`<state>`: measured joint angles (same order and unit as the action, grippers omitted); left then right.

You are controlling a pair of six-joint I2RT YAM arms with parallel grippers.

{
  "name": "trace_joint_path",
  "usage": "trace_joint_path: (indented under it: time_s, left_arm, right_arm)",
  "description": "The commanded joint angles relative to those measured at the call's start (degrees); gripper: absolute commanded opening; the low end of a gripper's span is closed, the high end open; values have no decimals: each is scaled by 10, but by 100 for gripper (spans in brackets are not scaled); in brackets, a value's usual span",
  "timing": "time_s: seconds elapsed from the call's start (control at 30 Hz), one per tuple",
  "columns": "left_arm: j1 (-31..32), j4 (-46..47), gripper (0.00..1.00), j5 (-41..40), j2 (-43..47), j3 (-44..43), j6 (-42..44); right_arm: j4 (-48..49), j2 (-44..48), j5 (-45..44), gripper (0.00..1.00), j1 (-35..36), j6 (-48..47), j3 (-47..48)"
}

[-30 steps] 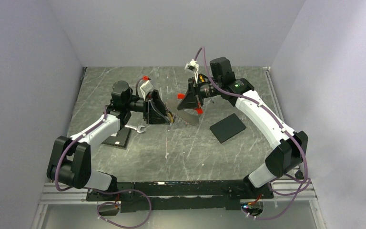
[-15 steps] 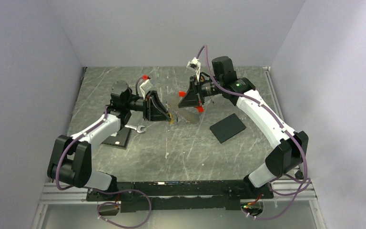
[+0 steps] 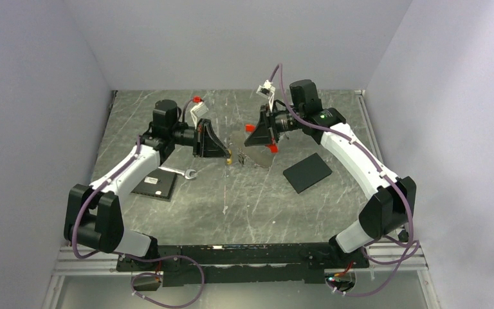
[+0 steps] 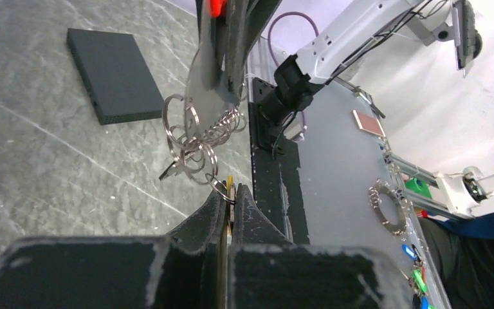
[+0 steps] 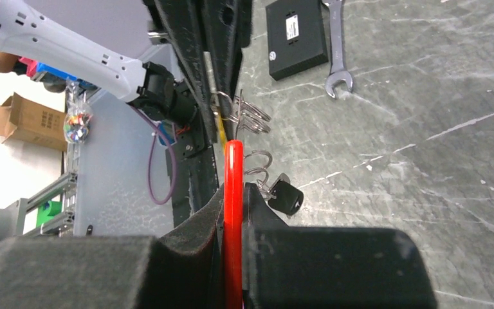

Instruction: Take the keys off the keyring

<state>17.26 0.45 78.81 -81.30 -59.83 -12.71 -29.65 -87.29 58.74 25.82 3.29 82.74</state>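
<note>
The keyring (image 4: 193, 138) is a chain of thin silvery rings stretched in the air between my two grippers. My left gripper (image 4: 230, 190) is shut on a brass-yellow key (image 4: 229, 182) at one end of the rings. At the other end, my right gripper (image 5: 233, 187) is shut on the red plastic strip (image 5: 233, 161). A black-headed key (image 5: 286, 196) hangs from the rings (image 5: 247, 116) beside the right fingers. In the top view the left gripper (image 3: 228, 156) and right gripper (image 3: 247, 139) face each other above the table's middle.
A silver wrench (image 3: 183, 172) lies on the table under the left arm, next to a flat black box (image 3: 154, 185). Another black box (image 3: 307, 172) lies to the right. A thin pale vein in the table top runs nearer the front.
My left gripper has closed onto the yellow key. The left arm has risen and moved toward the back; the right gripper has shifted slightly right with the red strip.
</note>
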Motion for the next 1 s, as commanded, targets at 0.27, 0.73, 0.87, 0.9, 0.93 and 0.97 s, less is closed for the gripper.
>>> trace_joint_path:
  time_s: [0.27,0.73,0.87,0.9,0.93,0.97]
  left_arm:
    - [1,-419,0,-141,-13,-160,278]
    - [23,-497,0,-240,-19,-223,402]
    - [41,-510,0,-250,-38,-239,418]
    - [47,-507,0,-254,-42,-238,419]
    - [52,-504,0,-259,-44,-236,419]
    - [58,-501,0,-264,-47,-234,421]
  right_arm:
    - [113,18,14,0,-10,32,-68]
    - [170,52,18,15,-13,17,-170]
    - [174,50,20,23,-13,8,-193]
    - [176,50,20,24,-13,8,-199]
    - [177,50,20,25,-13,6,-204]
    - [177,50,20,26,-13,3,-208]
